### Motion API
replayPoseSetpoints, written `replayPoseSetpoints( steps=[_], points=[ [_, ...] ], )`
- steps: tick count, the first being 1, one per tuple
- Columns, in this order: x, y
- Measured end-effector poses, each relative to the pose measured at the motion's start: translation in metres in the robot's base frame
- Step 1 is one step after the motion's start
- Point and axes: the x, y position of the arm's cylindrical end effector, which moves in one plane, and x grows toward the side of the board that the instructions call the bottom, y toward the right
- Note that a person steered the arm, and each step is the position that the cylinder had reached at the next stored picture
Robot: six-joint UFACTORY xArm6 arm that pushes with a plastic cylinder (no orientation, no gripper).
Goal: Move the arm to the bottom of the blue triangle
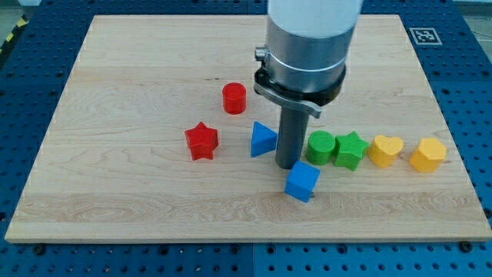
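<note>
The blue triangle (262, 139) lies near the middle of the wooden board (115, 115). My tip (288, 165) rests on the board just to the triangle's right and slightly below it, close to it. A blue cube (302, 181) sits just below and right of the tip, nearly touching it. The rod's wide silver body hides the board above the tip.
A red cylinder (234, 98) is above the triangle and a red star (202, 141) is to its left. To the tip's right runs a row: green cylinder (320, 147), green star (350, 149), yellow heart (384, 150), yellow hexagon (427, 155).
</note>
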Motion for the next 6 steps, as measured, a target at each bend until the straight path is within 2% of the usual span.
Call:
replayPoseSetpoints(
  steps=[3, 6],
  points=[
    [0.015, 0.000],
    [0.015, -0.041]
  ],
)
